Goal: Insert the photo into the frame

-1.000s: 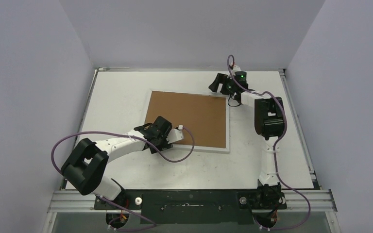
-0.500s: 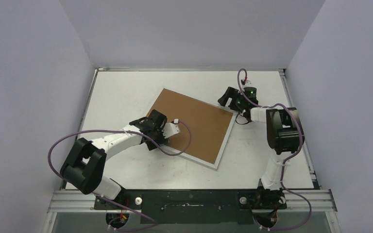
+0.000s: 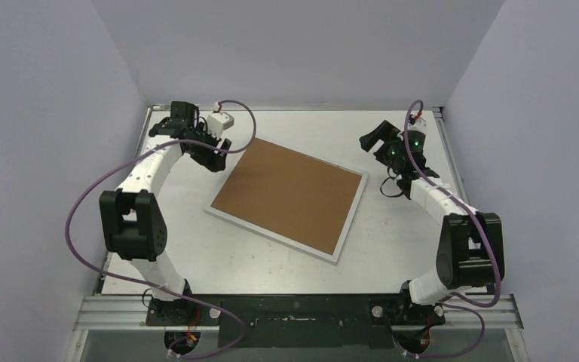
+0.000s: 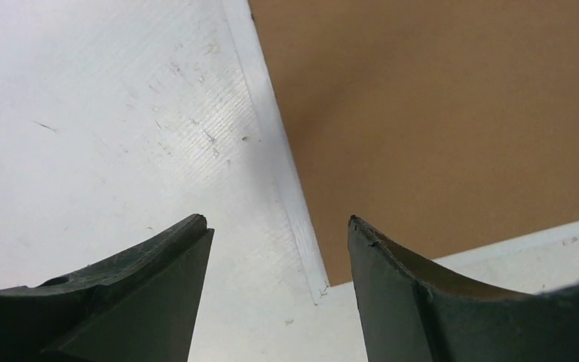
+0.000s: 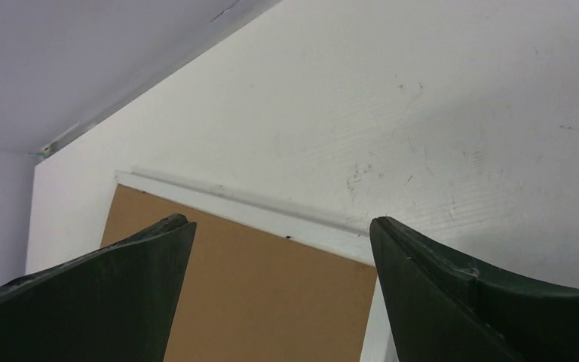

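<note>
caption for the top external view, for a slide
Frame lying brown back up, askew on the table; left claw and right claw open, off it near its far corners.

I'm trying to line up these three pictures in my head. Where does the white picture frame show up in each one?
Top external: the frame lies brown back up, skewed, in the middle of the table.
Left wrist: the frame fills the upper right, with one corner at bottom centre.
Right wrist: the frame sits at lower left and centre, its white edge slanting across.
Shared landmark: the white edge bordering the brown back.
</note>
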Available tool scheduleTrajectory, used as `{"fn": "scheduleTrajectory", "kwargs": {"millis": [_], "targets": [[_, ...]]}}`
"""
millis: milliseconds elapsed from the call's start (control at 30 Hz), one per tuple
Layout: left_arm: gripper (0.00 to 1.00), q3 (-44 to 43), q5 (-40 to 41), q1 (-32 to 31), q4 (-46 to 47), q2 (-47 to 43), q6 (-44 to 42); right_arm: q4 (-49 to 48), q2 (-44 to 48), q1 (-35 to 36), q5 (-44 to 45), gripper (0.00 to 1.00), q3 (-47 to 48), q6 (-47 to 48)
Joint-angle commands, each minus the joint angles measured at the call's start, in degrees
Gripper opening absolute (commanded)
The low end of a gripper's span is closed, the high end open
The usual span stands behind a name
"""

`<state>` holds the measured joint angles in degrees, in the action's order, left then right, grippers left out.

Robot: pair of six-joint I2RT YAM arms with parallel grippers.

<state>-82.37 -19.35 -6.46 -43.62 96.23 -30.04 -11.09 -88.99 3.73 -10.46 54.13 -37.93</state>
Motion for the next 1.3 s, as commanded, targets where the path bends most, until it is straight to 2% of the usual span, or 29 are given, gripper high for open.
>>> {"fn": "scheduleTrajectory", "kwargs": {"millis": [0,200,300,800,1267], "targets": [[0.64,-7.6,-5.8,2.2,-4.3,8.7,7.3,0.5,3.3,0.1,-4.5,0.9,-6.0,-5.7],[0.6,-12.9,-8.1,3.3,-3.0,19.2,14.6,-2.4,5.4,0.5,-12.1,0.9,-13.3,-10.0],[0.59,-13.6,-6.7,2.8,-1.4,21.6,16.0,-2.1,5.8,0.7,-13.7,0.92,-14.7,-10.6],[0.57,-9.1,-5.3,2.1,1.9,23.3,14.1,-6.9,2.8,0.8,-18.9,0.95,-18.0,-14.9],[0.51,-6.8,-2.4,0.3,3.9,23.5,12.8,-5.2,1.3,1.2,-19.5,0.95,-18.0,-14.6]]}}
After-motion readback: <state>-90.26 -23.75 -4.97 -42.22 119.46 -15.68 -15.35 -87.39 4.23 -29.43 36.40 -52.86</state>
